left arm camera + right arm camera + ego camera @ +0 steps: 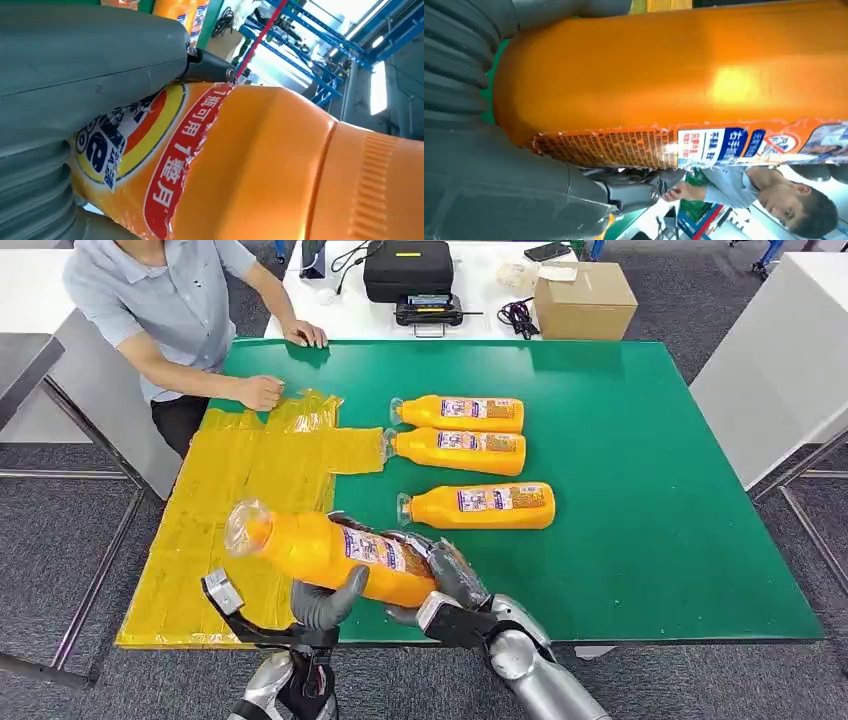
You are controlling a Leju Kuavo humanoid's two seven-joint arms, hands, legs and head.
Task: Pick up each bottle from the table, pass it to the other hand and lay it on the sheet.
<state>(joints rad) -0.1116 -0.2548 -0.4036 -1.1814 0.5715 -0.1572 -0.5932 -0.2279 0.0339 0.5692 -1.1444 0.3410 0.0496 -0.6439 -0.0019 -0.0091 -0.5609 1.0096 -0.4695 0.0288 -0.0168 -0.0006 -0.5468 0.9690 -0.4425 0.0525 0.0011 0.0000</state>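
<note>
Holding the orange bottle (330, 552) jointly: right hand (455, 575) wrapped its base, left hand (325, 602) cupped its middle from below. Judged best that the left hand close firmly before the right lets go, then lay it on the yellow sheet (230, 480).

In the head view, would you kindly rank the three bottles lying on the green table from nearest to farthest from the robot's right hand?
From the right hand:
1. Front bottle, just beyond the hand.
2. Middle bottle, mid-table.
3. Rear bottle, farthest back, towards the person.

held bottle (280, 165), red label band reads "1瓶可用1整月"
</note>
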